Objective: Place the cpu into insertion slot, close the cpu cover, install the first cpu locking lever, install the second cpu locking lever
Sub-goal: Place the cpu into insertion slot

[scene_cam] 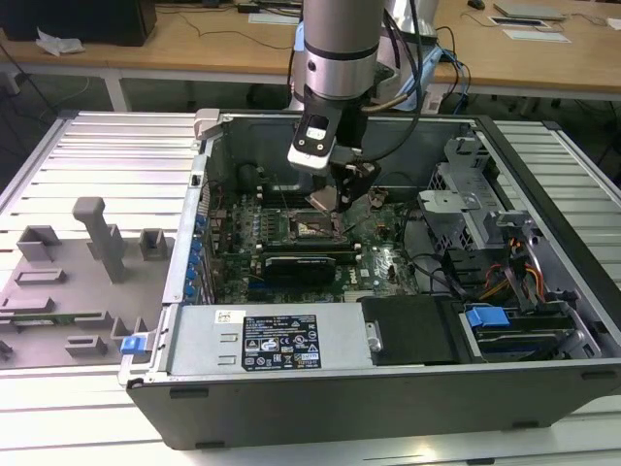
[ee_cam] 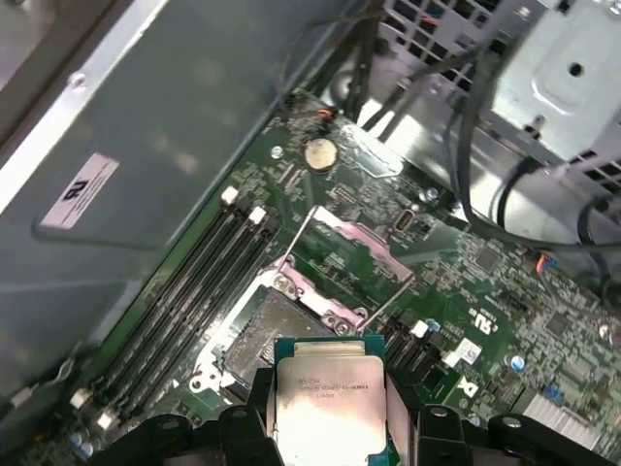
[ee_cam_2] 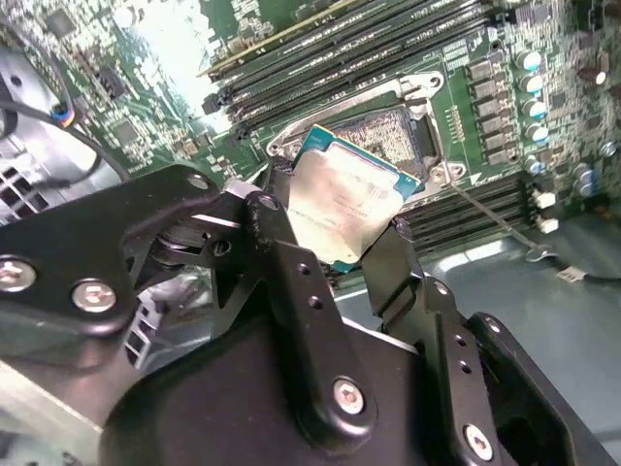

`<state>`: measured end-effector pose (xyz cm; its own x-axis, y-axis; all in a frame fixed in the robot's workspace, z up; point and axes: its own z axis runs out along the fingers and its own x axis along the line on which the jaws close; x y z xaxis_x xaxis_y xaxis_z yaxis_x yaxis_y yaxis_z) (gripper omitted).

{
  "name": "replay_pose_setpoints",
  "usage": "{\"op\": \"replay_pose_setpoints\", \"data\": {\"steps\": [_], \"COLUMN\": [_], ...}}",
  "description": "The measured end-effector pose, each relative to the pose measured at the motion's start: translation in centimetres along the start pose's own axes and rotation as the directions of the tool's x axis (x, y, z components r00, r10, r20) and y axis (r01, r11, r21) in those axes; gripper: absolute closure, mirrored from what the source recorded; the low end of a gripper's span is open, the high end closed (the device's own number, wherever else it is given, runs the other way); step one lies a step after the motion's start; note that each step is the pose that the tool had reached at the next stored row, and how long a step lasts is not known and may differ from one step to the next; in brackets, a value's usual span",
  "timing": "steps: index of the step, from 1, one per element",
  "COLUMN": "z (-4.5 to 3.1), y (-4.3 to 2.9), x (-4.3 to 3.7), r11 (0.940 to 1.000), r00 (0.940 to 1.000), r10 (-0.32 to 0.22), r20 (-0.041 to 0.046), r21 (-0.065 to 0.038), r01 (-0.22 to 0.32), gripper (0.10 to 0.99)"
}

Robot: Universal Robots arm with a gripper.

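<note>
while the gripper closes its two black fingers on opposite edges of the one cpu, the chip hangs tilted over the single insertion slot, not seated in it. in the first wrist view the cpu, its pale metal top facing the camera, sits between the fingers of the gripper just short of the insertion slot, whose tan contact field lies bare. one cpu cover stands swung up beyond the socket, and two thin wire levers rise on either side of it, both unlatched. several long black memory slots run beside the socket, and one round coin battery lies further along the green board.

in the exterior view the arm reaches down at upper centre into the open computer case, the cpu hanging over the insertion slot. one long black card lies just below the socket. bundled cables and a metal drive cage crowd the exterior view's right. a grey moulded fixture tray rests at the exterior view's left on the slatted table.

a black label with white print and a small white sticker sit on the lower-centre metal box; the print on the chip's top and on a white sticker on the case wall is too fine to read.
</note>
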<state>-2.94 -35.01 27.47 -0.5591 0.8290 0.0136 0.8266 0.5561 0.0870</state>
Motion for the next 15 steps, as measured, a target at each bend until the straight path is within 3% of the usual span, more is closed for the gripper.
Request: {"op": "replay_pose_setpoints", "data": {"steps": [4,9,11,15], "z": [0.06,0.13,0.15,0.21], "y": [0.0,-0.01,-0.01,-0.02], "x": [0.0,0.0,0.0,0.0], "r11": [0.996,0.9844,0.9783,0.9601], "r00": [0.996,0.9843,0.9781,0.9598], "r10": [0.089,0.176,0.207,0.28], "r20": [0.0078,0.0152,0.0179,0.0239], "r21": [-0.002,-0.004,-0.005,-0.007], "r01": [-0.089,-0.176,-0.207,-0.279], "gripper": [0.545,0.545,0.545,0.545]}}
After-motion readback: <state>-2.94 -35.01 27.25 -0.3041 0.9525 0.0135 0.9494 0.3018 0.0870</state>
